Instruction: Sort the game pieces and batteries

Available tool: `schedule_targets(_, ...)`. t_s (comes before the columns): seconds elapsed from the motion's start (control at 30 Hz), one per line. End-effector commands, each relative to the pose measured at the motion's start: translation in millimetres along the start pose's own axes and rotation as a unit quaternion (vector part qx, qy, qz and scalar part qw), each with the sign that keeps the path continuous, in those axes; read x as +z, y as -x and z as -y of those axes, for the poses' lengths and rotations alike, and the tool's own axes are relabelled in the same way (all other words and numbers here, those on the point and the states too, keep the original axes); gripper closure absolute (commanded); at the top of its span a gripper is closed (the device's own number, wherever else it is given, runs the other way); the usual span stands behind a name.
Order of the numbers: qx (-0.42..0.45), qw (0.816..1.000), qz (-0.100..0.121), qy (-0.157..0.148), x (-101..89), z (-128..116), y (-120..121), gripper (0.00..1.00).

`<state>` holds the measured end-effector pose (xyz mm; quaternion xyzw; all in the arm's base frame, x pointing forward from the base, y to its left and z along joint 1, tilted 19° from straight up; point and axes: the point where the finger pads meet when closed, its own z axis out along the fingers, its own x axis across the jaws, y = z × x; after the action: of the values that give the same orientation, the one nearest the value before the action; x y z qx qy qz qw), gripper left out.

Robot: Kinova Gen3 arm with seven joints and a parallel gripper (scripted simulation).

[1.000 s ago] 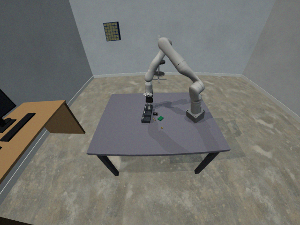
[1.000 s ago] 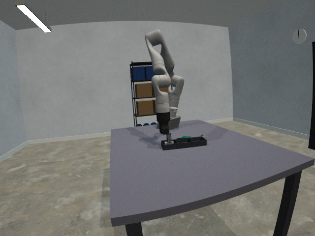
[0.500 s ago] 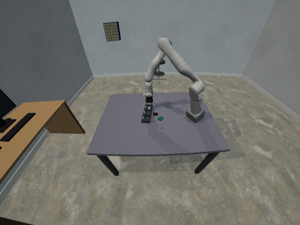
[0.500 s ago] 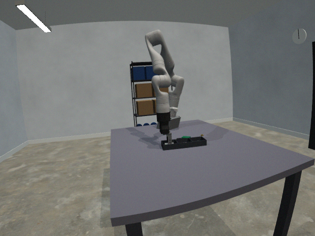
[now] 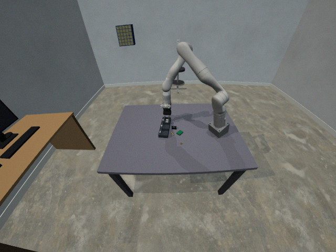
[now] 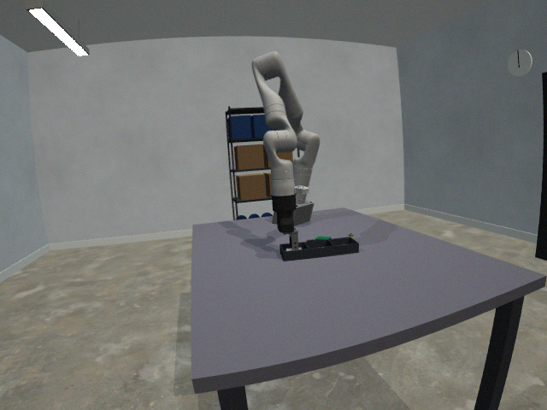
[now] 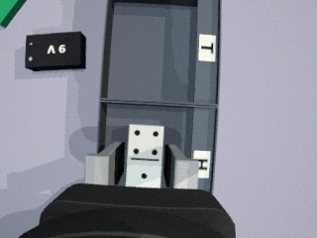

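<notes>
A long dark tray of bins lies on the grey table, also in the exterior view. In the wrist view the near bin carries the label H and the middle one the label T. My gripper hangs over the H bin, fingers open. A white domino stands between the fingers, with a gap on each side. A black 9V battery lies on the table right of the tray in the top view.
A small gold piece lies nearer the table's middle. The arm's base stands at the right of the tray.
</notes>
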<state>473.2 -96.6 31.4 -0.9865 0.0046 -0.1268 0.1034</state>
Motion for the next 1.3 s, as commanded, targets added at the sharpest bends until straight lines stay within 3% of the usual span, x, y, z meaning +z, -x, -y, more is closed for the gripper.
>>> schedule_targets(0.0, 0.000, 1.000, -0.001, 0.001, -3.9, -1, -1, 0.35)
schedule_targets(0.7, 0.000, 1.000, -0.001, 0.001, -29.2, -1, -1, 0.35)
schedule_targets(1.07, 0.000, 1.000, -0.001, 0.001, -30.3, -2, -1, 0.35)
schedule_targets(1.1, 0.025, 1.000, -0.001, 0.001, -32.1, 4, 5, 0.20)
schedule_targets(1.27, 0.150, 0.989, -0.001, 0.001, -41.1, 33, 33, 0.20)
